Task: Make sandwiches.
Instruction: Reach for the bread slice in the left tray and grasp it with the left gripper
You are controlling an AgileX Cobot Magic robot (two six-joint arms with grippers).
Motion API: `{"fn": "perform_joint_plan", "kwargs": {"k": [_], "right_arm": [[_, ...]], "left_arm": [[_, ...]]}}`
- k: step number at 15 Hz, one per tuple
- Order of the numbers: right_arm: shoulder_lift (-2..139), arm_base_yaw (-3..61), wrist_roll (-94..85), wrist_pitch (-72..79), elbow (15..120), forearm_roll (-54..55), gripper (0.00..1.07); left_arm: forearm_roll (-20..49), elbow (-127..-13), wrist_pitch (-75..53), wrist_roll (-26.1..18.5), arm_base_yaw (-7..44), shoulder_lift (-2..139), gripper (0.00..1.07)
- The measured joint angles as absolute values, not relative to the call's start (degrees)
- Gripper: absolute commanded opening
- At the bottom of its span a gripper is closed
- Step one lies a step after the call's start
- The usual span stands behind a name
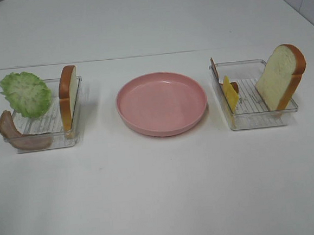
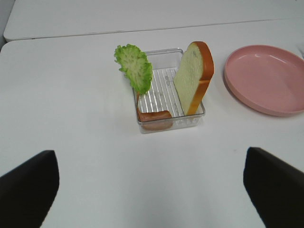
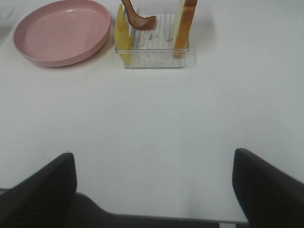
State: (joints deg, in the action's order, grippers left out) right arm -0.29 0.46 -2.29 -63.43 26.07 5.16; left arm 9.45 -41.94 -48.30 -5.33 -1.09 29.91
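The sandwich parts stand apart in two clear trays. The left tray (image 1: pixel 44 124) holds ruffled green lettuce (image 1: pixel 24 94), a brown bacon strip (image 1: pixel 18 134) and an upright bread slice (image 1: pixel 68 96). In the right tray (image 1: pixel 255 118) are a bacon strip (image 1: pixel 214 69), a yellow cheese slice (image 1: pixel 231 93) and a leaning bread slice (image 1: pixel 280 78). My left gripper (image 2: pixel 152 190) is open, well short of the lettuce (image 2: pixel 135 69) and bread (image 2: pixel 194 76). The right gripper (image 3: pixel 152 190) is open too, far back from the cheese (image 3: pixel 123 40) and bread (image 3: pixel 183 28). Neither arm shows in the exterior high view.
A round pink plate (image 1: pixel 161 103) sits on the white table between the two trays. It also shows beside the tray in the left wrist view, plate (image 2: pixel 266 78), and in the right wrist view, plate (image 3: pixel 61 31). A table seam runs behind the trays.
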Motion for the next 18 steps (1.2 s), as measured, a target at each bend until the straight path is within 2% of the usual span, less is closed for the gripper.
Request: {"fn": "perform_joint_plan", "kwargs": {"k": [3, 5, 6, 8, 9, 11, 13, 18], "right_arm": [[-0.3, 0.5, -2.3, -63.4, 26.1, 5.2, 0.87], [-0.3, 0.5, -2.3, -63.4, 26.1, 5.2, 0.87], [-0.3, 0.5, -2.3, -63.4, 26.1, 5.2, 0.87], [-0.3, 0.5, -2.3, -63.4, 26.1, 5.2, 0.87], [-0.3, 0.5, -2.3, -63.4, 26.1, 5.2, 0.87], [-0.3, 0.5, -2.3, -63.4, 26.1, 5.2, 0.87], [-0.3, 0.5, -2.3, -63.4, 26.1, 5.2, 0.87], [-0.3, 0.5, -2.3, -63.4, 26.1, 5.2, 0.87]], "left_arm": [[13.5, -55.3, -47.0, -5.5, -1.1, 49.7, 0.98], [15.1, -61.8, -47.6, -5.6, -0.3, 57.3, 0.98], [15.3, -68.1, -48.4, -5.6, 1.8, 65.1, 0.98], [13.6, -73.2, -48.8, -4.3, 5.4, 72.2, 0.98], [11.0, -76.1, -49.5, -1.8, 7.8, 75.9, 0.98], [3.3, -83.1, -54.1, 6.5, 13.3, 85.9, 0.98], [0.0, -85.9, -56.6, 10.2, 15.0, 91.5, 0.98], [1.3, -95.7, -58.6, 16.0, 15.2, 107.7, 0.98]]}}
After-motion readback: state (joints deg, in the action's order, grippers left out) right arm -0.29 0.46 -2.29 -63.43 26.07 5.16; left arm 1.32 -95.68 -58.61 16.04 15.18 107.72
